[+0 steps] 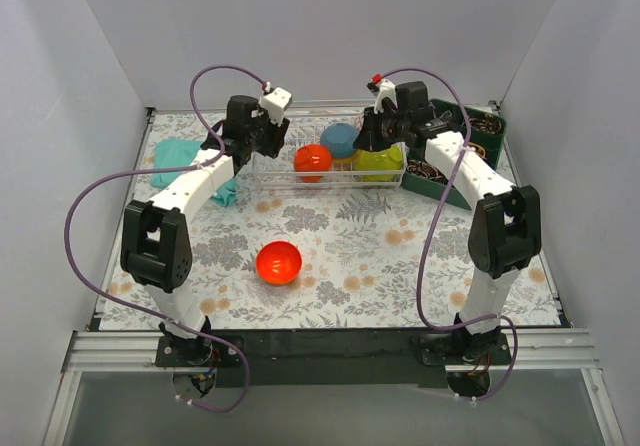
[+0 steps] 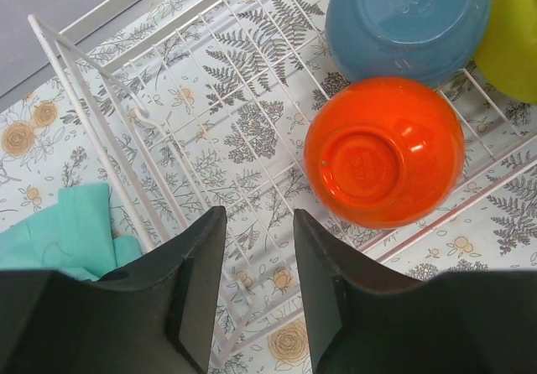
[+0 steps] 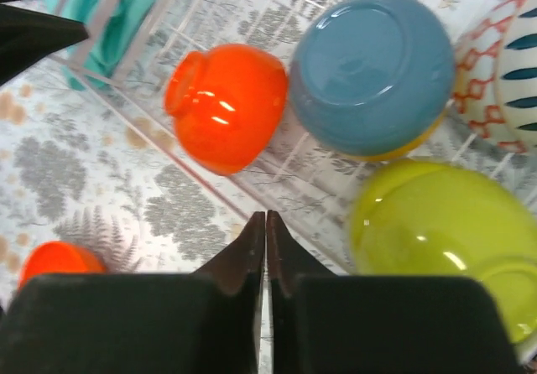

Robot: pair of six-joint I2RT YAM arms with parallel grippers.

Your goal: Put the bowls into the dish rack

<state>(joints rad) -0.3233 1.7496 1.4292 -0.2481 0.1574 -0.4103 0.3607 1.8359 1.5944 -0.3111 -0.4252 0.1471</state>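
The white wire dish rack [image 1: 335,184] stands at the back middle. In it lie a red-orange bowl [image 1: 312,161], a blue bowl [image 1: 340,140] and a lime-green bowl [image 1: 380,161], all bottom up. The right wrist view also shows a patterned bowl [image 3: 503,64] at the rack's right end. Another red-orange bowl [image 1: 279,262] sits upright on the table in front. My left gripper [image 2: 258,223] is open and empty above the rack's left part [image 2: 126,131], left of the red-orange bowl [image 2: 382,152]. My right gripper [image 3: 266,223] is shut and empty above the rack's front rail, beside the lime-green bowl [image 3: 440,231].
A teal cloth [image 1: 180,156] lies left of the rack. A dark green compartment tray [image 1: 480,136] of small items stands at the back right. The table has a floral cloth and white walls on three sides.
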